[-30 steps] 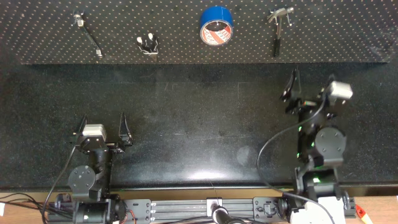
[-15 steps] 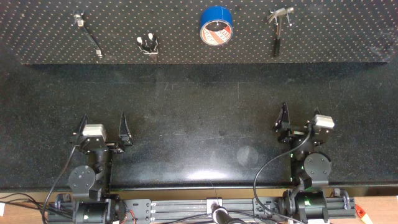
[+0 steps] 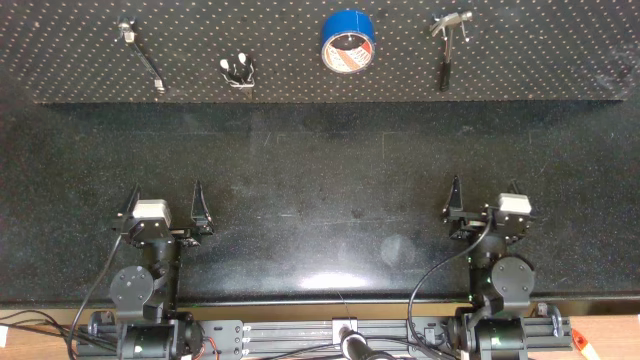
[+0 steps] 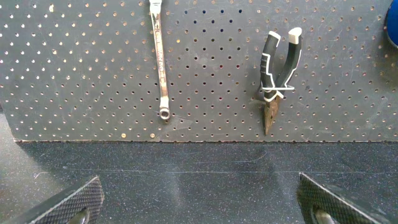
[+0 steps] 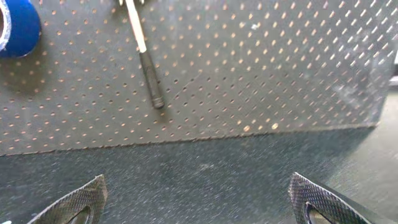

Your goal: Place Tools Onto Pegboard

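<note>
Four tools hang on the black pegboard [image 3: 540,50] at the back: a wrench [image 3: 143,56] [image 4: 159,59] at the left, pliers [image 3: 238,70] [image 4: 277,74], a roll of blue tape [image 3: 348,43] [image 5: 17,26] and a hammer [image 3: 449,45] [image 5: 145,59] at the right. My left gripper [image 3: 165,208] [image 4: 199,205] stands open near the table's front, nothing between its fingers. On the other side my right gripper [image 3: 483,205] [image 5: 199,202] is also open and empty, raised near the front and far from the board.
The dark tabletop [image 3: 320,170] stretches between the grippers and the pegboard's lower edge. The board's right part [image 5: 298,68] beyond the hammer carries bare holes.
My right arm has drawn back from near the pegboard toward the table's front and come down partway. The left arm has kept still. The tools on the board have not moved.
</note>
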Controlling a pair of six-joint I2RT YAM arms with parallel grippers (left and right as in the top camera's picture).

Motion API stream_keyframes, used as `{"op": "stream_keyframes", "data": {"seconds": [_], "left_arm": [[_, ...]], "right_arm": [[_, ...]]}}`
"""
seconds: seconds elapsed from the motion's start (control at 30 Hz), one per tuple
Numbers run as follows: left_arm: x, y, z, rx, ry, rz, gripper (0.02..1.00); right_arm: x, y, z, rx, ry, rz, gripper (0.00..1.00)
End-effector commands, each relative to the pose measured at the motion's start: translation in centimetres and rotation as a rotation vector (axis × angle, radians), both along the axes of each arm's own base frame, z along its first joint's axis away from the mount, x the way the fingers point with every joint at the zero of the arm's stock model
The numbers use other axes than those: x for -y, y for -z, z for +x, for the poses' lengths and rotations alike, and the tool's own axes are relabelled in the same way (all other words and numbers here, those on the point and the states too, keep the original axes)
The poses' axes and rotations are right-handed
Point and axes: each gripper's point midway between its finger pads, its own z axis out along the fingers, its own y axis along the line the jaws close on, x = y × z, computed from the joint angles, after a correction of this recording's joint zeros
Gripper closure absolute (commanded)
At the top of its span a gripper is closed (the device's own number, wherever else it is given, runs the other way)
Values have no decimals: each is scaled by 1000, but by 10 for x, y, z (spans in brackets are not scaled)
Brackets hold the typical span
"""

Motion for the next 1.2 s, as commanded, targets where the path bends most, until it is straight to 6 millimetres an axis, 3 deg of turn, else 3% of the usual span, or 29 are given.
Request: {"op": "stream_keyframes", "data": {"seconds": [0.03,0.23,1.2], "left_arm": [[-1,1,0,0,-3,-16,23],[-1,1,0,0,-3,-16,23],[-1,1,0,0,-3,-16,23]], "right_arm": [[-1,-1,-1,-5,-23,-126,49],[6,-2,-2,-5,6,-126,49],[2,-1,-1,-4,-15,-121,49]]}}
